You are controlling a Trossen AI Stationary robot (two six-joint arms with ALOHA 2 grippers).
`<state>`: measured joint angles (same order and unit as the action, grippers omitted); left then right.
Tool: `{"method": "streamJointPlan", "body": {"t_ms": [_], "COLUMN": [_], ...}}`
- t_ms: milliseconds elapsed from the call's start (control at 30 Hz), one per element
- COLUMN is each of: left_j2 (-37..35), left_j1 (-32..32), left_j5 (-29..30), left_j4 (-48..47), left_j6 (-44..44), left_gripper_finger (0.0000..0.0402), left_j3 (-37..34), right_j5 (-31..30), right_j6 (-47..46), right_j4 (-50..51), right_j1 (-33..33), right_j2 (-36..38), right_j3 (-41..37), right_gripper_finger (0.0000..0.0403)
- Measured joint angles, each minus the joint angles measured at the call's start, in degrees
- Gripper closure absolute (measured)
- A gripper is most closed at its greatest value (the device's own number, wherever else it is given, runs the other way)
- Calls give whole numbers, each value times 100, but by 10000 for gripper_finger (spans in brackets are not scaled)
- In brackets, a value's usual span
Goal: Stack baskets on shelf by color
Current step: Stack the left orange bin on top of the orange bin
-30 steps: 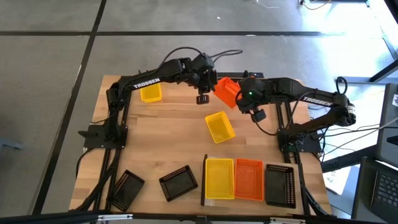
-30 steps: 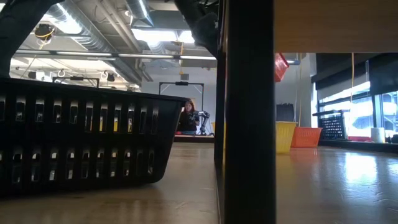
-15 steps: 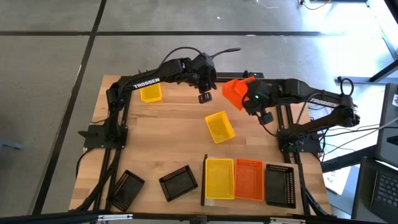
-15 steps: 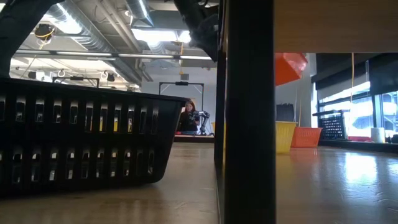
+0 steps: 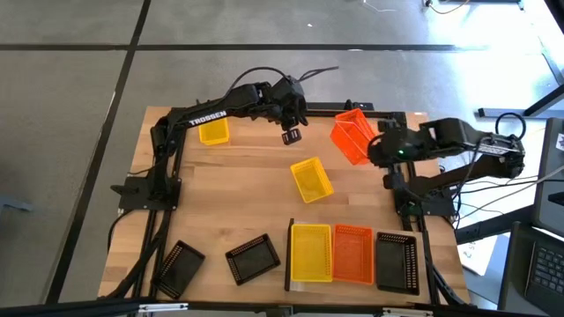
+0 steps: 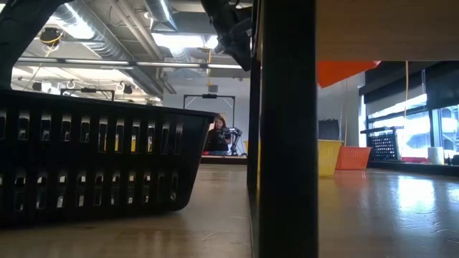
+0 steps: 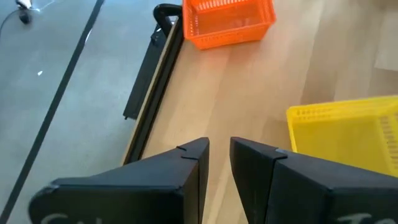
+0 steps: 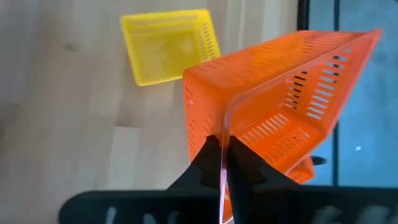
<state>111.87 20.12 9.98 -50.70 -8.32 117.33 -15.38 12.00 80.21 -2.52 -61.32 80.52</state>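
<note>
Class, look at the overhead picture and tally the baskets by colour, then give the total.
Yellow baskets: 3
Orange baskets: 2
Black baskets: 3
Total: 8

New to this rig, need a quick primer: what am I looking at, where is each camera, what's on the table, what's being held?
Two dark robot arms work at a wooden table. One picture looks straight down, one sits level with the tabletop, and each wrist carries a camera. The right hand is shut on the wall of an orange basket, held tilted above the table's far right. The left hand hangs empty, slightly parted, near the far middle. A pale shelf at the near edge holds yellow, orange and black baskets side by side. Loose: two yellow baskets and two black baskets.
</note>
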Motion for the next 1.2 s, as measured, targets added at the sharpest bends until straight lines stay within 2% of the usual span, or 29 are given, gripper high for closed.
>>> {"method": "streamJointPlan", "body": {"t_ms": [133,333,533,767,867,1000,1067,1200], "left_j2": [-157,-516,-912,-1249,-1321,-1347,-1342,-1342], "left_j1": [-63,-154,-253,-428,-441,-444,-442,-442], "left_j5": [-38,-115,-739,-775,-759,-757,-757,-757], "left_j4": [26,8,-6,-92,-137,-157,-176,-254], "left_j6": [-221,-406,-267,-271,-269,-254,-255,-255], "left_gripper_finger": [344,344,344,344,344,344,344,344], "left_j3": [5,3,5,7,5,7,5,5], "right_j5": [0,2,49,215,292,264,311,944], "right_j6": [-124,73,455,417,82,-1080,-1315,-1563], "right_j4": [457,559,564,1011,972,974,978,982], "right_j1": [-417,-817,-1027,-1503,-1758,-2098,-2315,-2739], "right_j2": [-7,-179,-446,-799,-894,-940,-936,-961], "right_j3": [429,1062,1562,2144,2369,2585,2607,2607], "right_gripper_finger": [403,403,403,403,403,403,403,403]}}
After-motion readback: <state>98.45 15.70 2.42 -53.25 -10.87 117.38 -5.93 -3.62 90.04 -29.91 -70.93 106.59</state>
